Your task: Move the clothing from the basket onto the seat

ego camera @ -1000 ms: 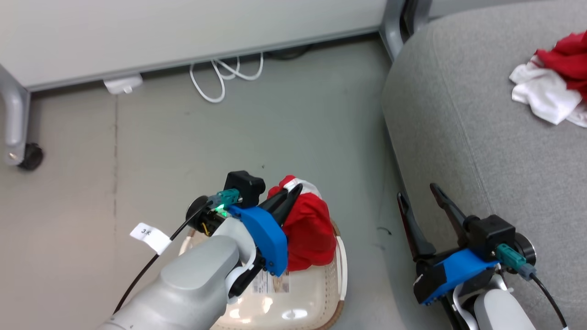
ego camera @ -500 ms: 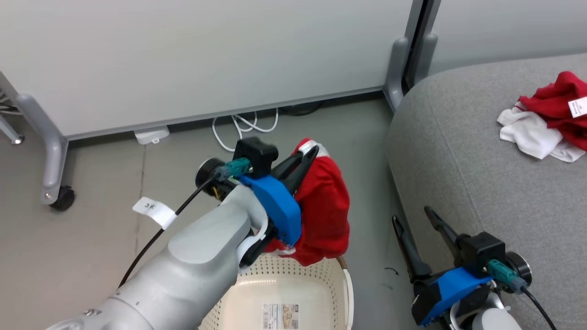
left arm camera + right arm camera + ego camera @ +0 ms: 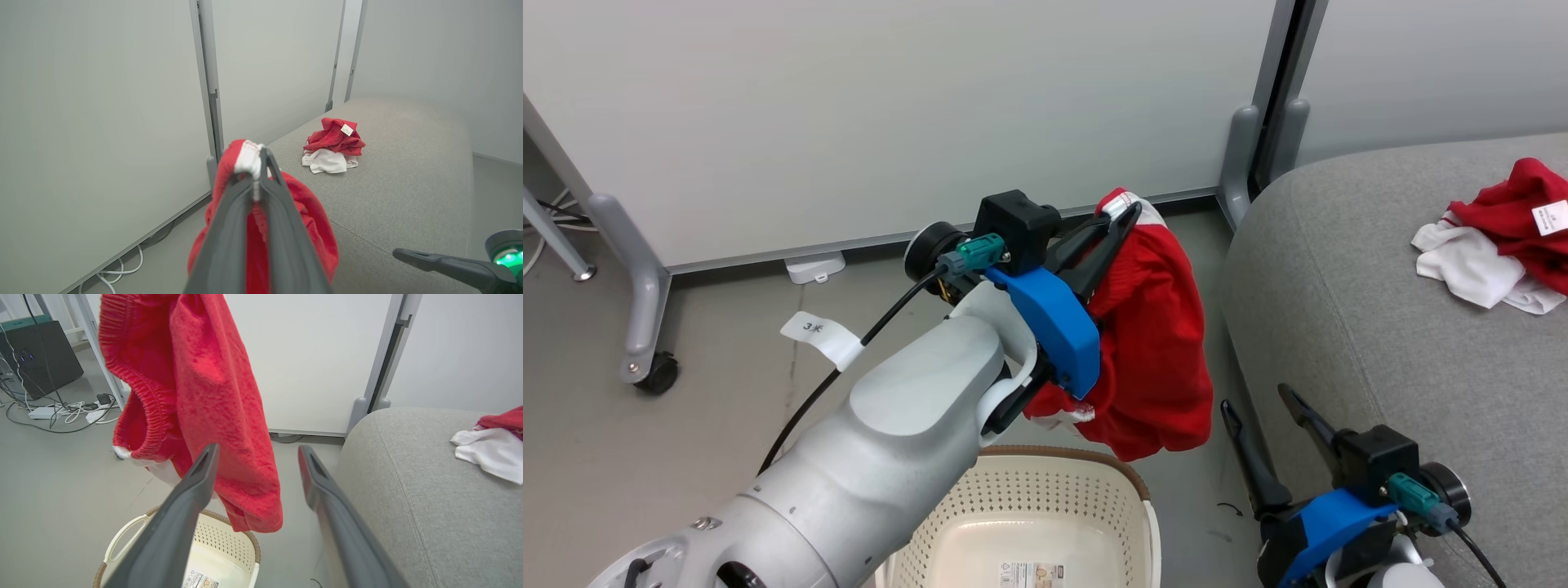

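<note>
My left gripper (image 3: 1123, 214) is shut on a red garment (image 3: 1156, 351) with a white band, which hangs well above the cream basket (image 3: 1021, 498). Its pinched white hem (image 3: 249, 157) shows between the closed fingers in the left wrist view. The same hanging garment (image 3: 212, 396) dangles over the basket (image 3: 220, 543) in the right wrist view. A second red and white garment (image 3: 1499, 237) with a white tag lies on the grey seat (image 3: 1380, 327). My right gripper (image 3: 1262, 404) stands open and empty beside the seat's edge.
White partition panels (image 3: 890, 106) on wheeled grey legs (image 3: 645, 327) stand behind. White cables (image 3: 69, 414) and a dark box (image 3: 41, 355) lie on the grey floor to the left. The basket holds a printed label (image 3: 1029, 574) on its bottom.
My left gripper has risen and shifted right with the red garment, lifting it clear of the basket. The head camera has tilted up, so the whole scene slid down.
</note>
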Robot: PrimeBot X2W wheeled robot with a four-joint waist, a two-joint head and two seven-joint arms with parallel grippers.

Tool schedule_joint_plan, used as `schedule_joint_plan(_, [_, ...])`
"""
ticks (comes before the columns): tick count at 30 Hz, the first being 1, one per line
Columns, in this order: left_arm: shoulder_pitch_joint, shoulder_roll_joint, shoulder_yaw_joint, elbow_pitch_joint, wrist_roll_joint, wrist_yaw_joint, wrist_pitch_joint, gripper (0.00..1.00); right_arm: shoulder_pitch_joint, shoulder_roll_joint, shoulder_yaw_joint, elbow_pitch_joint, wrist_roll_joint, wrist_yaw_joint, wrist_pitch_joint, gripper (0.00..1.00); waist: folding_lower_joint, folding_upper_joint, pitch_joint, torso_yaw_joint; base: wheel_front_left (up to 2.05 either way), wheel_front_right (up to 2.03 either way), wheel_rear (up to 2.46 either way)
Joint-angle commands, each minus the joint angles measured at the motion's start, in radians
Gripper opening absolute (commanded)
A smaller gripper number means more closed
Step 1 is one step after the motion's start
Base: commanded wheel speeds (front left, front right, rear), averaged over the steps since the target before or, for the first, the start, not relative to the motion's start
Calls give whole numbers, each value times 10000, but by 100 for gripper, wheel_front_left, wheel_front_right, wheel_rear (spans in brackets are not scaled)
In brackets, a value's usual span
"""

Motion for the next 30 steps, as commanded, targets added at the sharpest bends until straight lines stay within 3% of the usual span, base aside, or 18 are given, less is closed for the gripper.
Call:
schedule_joint_plan(1, [-91,-11,67,23,78,42,-44,0,178,-4,9,-56,-92,1,-2,100,1,-1,-21,-5,0,0,0])
schedule_joint_plan(15, [66,-207,37,76,174,-18,-45,0,-624,-4,513,55,-192,1,205,100,1,-1,90,-146,0,0,0])
schedule_joint_plan(30, [-156,-313,-295,-35,45,-58,-46,0,-3068,-175,1591,2731,-256,3,69,100,1,-1,232,-27,0,0,0])
